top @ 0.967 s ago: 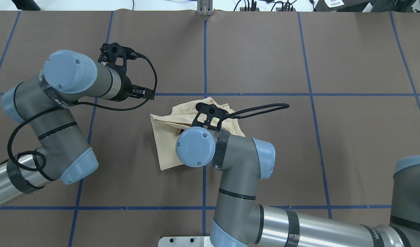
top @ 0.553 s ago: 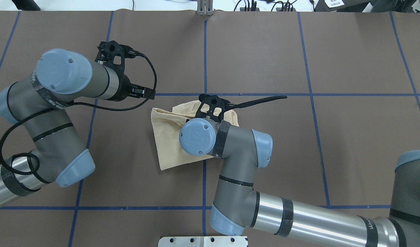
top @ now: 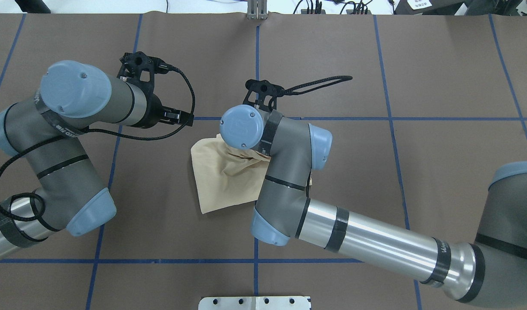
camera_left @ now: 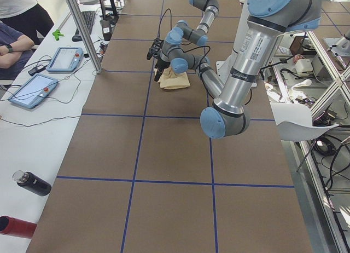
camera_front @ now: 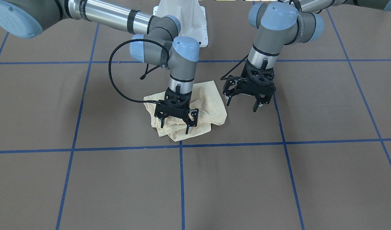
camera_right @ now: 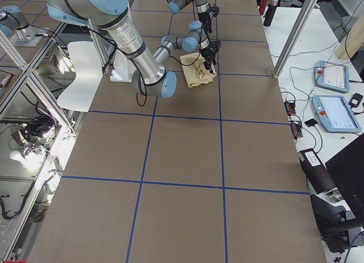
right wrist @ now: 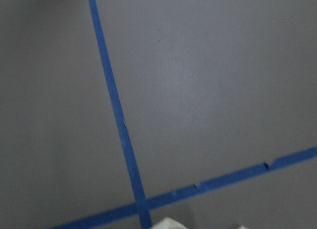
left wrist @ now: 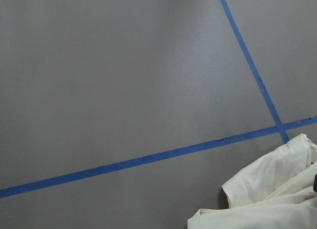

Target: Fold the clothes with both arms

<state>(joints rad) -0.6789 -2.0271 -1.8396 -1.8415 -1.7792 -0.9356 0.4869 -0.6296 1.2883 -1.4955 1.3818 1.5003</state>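
T-shirt [camera_front: 211, 95]: thin soft cloth, matt, creased & rumpled w/ loose folds. Counter [camera_front: 86, 191]: flat matt brown sheet, paper-like. Blue tape lines [left wrist: 148, 158] on it: smooth w/ slight sheen, edges nicked in places. Right arm [camera_front: 109, 14] & left arm [camera_front: 272, 35]: tube sections polished silver metal, glossy w/ bright highlights; joint housings matt grey. End caps [camera_front: 185, 48]: smooth light-blue plastic, satin finish. Right gripper [camera_front: 174, 127] & left gripper [camera_front: 241, 107]: matt black plastic, openwork frames. Cable [camera_front: 110, 73]: black braided sleeve, rough-textured. Base [camera_front: 198, 28]: white, smooth, painted look.
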